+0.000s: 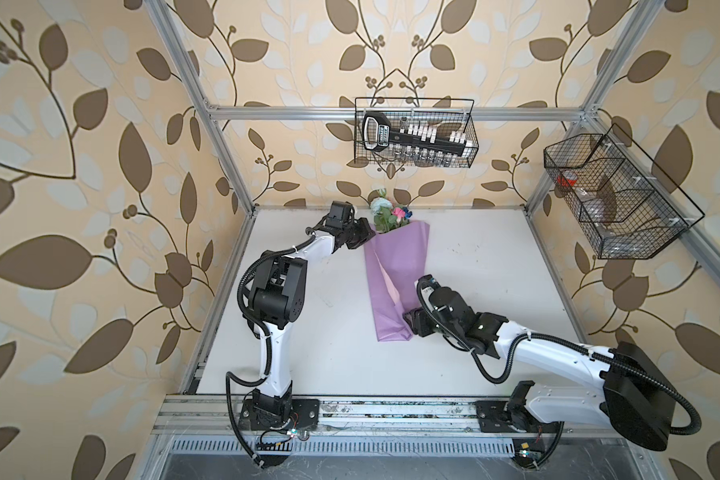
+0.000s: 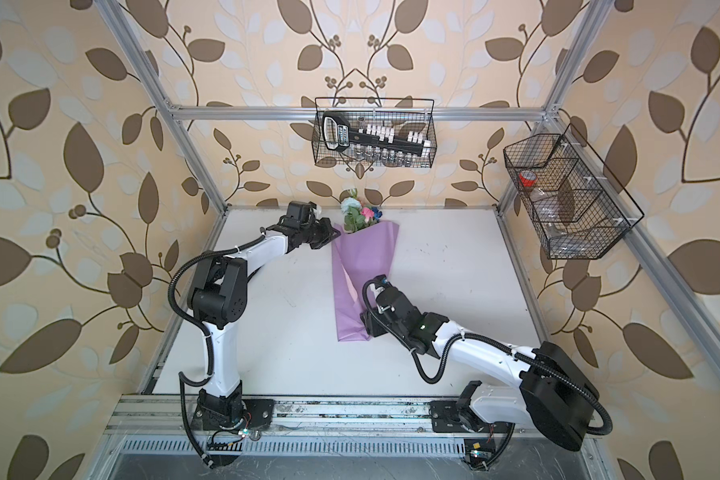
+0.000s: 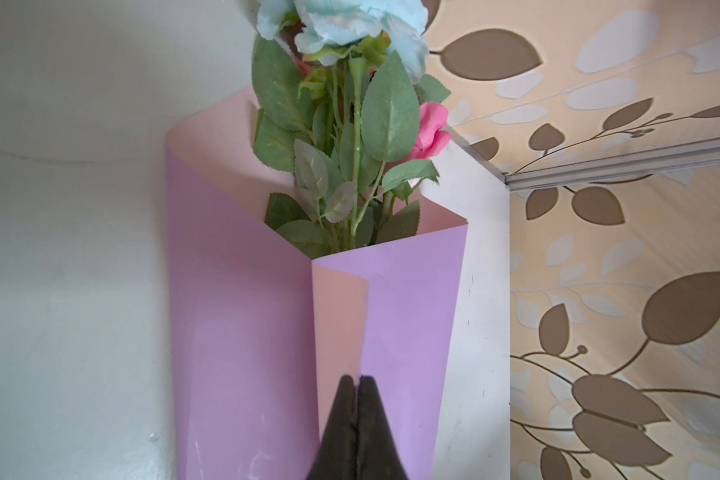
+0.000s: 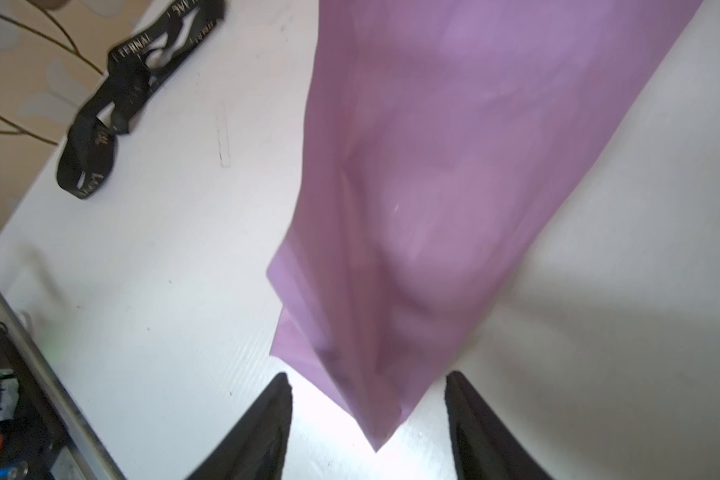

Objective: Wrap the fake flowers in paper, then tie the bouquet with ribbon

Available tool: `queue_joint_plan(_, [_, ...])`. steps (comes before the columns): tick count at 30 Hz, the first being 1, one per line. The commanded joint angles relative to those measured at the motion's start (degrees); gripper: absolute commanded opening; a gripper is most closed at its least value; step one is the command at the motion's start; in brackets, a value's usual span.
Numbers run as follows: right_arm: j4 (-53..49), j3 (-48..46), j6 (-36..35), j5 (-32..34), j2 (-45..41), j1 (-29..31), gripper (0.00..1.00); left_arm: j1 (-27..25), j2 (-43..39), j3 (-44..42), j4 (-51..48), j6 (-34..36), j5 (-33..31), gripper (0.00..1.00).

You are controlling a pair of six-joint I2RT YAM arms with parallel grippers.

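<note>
Beige wallpaper printed with brown and pale grey leaves on thin dark stems covers the back and both sides of the cell in both top views, behind an aluminium frame of silver bars. The frame encloses a white tabletop, scuffed with small dark marks and evenly lit with soft shadows. A black wire basket hangs from the back bar, a second, divided wire basket hangs on the right bar, and a metal rail with a slotted duct below it runs along the front edge.
</note>
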Motion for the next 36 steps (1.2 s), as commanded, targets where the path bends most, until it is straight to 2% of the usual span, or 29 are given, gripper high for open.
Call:
queue_joint_plan(1, [5.3, -1.6, 2.0, 2.9, 0.9, 1.8, 0.57, -0.2, -0.7, 1.2, 1.3, 1.3, 1.3, 0.00])
queue_joint_plan(7, [6.6, 2.9, -0.9, 2.3, 9.2, 4.5, 0.57, -0.1, 0.7, 2.2, 0.2, 2.2, 0.7, 0.00])
queue_joint_plan(9, [5.4, 5.1, -1.7, 3.6, 12.6, 5.2, 0.53, 0.0, 1.4, 2.9, -0.2, 2.3, 0.7, 0.00])
queue_joint_plan(11, [2.7, 7.5, -1.3, 7.2, 15.8, 5.8, 0.46, 0.1, 2.0, 3.4, -0.3, 2.3, 1.1, 0.00])
queue_joint_plan(15, [-6.3, 11.6, 1.8, 20.6, 20.3, 7.9, 0.32, 0.1, 2.4, 3.3, 0.1, 2.1, 1.3, 0.00])
queue_joint_plan(19, [-10.1, 12.6, 2.1, 27.5, 22.4, 11.4, 0.27, 0.3, 3.0, 3.3, 0.4, 2.1, 1.3, 0.00])
queue_joint_plan(23, [-10.5, 13.8, 0.0, 27.5, 24.4, 16.1, 0.28, 0.6, 3.8, 3.8, 0.1, 2.1, 0.9, 0.00])
queue_joint_plan(28, [-9.3, 15.2, -1.4, 24.1, 27.2, 20.8, 0.44, 0.7, 5.0, 4.8, -0.1, 2.5, 1.0, 0.00])
queue_joint_plan(34, [-8.4, 15.3, -1.4, 21.8, 28.4, 21.5, 0.47, 0.7, 7.1, 5.6, -0.3, 2.7, 1.5, 0.00])
queue_joint_plan(36, [-8.3, 15.3, -1.6, 21.5, 26.5, 21.6, 0.52, 0.7, 7.5, 5.6, -0.4, 2.6, 1.8, 0.00])
